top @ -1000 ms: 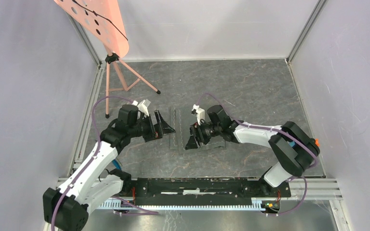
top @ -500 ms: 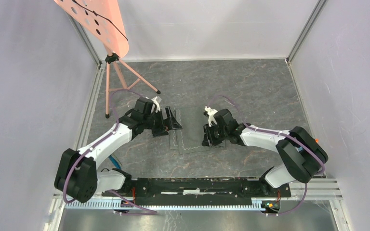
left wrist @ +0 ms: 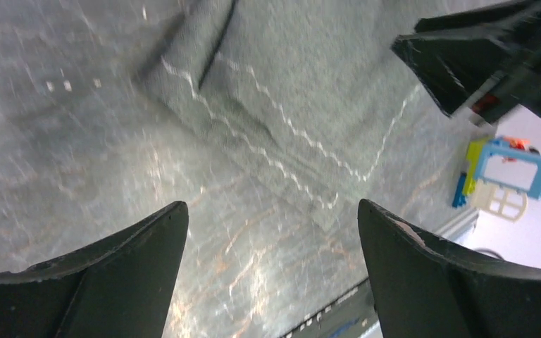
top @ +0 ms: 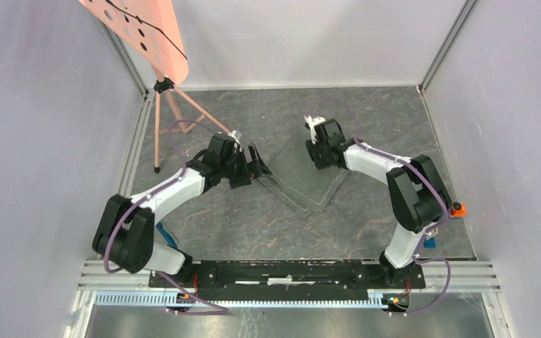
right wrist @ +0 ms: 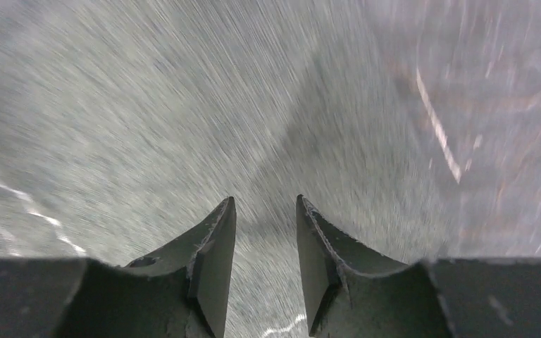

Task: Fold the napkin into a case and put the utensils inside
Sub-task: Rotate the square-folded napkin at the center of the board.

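Note:
The dark grey napkin (top: 310, 190) lies flat as a diamond in the middle of the slate floor, its stitched hem (left wrist: 282, 123) pale in the left wrist view. My left gripper (top: 260, 163) hovers at the napkin's left corner, wide open (left wrist: 271, 211) with only floor between its fingers. My right gripper (top: 318, 160) sits over the napkin's right half. In the blurred right wrist view its jaws (right wrist: 265, 201) stand narrow over the cloth (right wrist: 113, 105), a dark ridge of it running in between them. No case shows. I cannot make out the utensils.
A pink tripod (top: 176, 113) with a perforated pink panel (top: 141, 35) stands at the back left. A blue-and-white toy block (left wrist: 507, 169) sits by the right wall. A small blue piece (top: 163, 234) peeks out beside the left arm. Grey walls enclose the floor.
Both arms have reached farther from the bases. The right gripper narrowed and moved to the back, and the napkin turned from a squared-off shape into a diamond. The left gripper stayed wide open.

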`<state>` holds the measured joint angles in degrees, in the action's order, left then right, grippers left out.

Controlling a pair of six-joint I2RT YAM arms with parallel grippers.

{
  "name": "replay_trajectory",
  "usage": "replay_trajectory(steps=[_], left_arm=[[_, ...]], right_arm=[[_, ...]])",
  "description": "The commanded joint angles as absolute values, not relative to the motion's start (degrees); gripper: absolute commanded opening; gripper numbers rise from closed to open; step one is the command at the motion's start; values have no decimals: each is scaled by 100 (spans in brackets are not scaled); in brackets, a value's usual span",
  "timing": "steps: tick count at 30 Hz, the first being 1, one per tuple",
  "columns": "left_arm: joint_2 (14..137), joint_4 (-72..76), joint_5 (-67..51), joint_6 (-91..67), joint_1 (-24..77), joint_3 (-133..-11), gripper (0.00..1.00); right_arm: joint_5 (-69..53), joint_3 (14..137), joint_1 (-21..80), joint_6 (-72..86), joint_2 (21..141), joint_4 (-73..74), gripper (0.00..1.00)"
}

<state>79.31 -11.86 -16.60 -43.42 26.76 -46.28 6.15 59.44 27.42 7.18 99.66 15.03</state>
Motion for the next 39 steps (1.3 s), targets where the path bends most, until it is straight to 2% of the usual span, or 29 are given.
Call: replay_trajectory(steps=[1,3,7,11,17,22,25,32,34,36,39], left_arm=[[8670,-941,-1002,-4144,2687,-5522,95],[9206,-1159,-895,-3844,2681,-6000,93],[10135,-1465,-765,-3236,2685,-6861,92],[10775,-1803,-869,-2860,2706,-7394,92],[10867,-1454,-1393,-3159,2836,-7054,85],[10400,-668,-1751,-3997,3209,-6122,81],[9579,-27,-1615,-4591,3550,-5151,81],[7728,-680,-825,-5197,3798,-4020,85],[7474,-787,-925,-5282,3801,-3913,85],[7508,-804,-1324,-5358,3799,-3984,80],[7697,-512,-1854,-5550,3808,-4082,64]], right_arm=[[-537,6762,2791,418,9856,1672,48],[-1071,6458,2786,566,9567,1481,55],[-1560,5716,2722,837,9079,1224,61],[-1838,5174,2581,980,8702,1038,62],[-1845,4728,2301,1035,8200,1002,62],[-1729,4342,2045,1019,7693,1049,62],[-1642,4209,1938,918,7433,1255,63],[-1398,3854,1743,1083,6865,1623,64],[-1512,3668,1634,1275,6750,1627,65],[-1724,3482,1441,1423,6640,1558,66],[-1993,3300,1221,1477,6576,1484,66]])
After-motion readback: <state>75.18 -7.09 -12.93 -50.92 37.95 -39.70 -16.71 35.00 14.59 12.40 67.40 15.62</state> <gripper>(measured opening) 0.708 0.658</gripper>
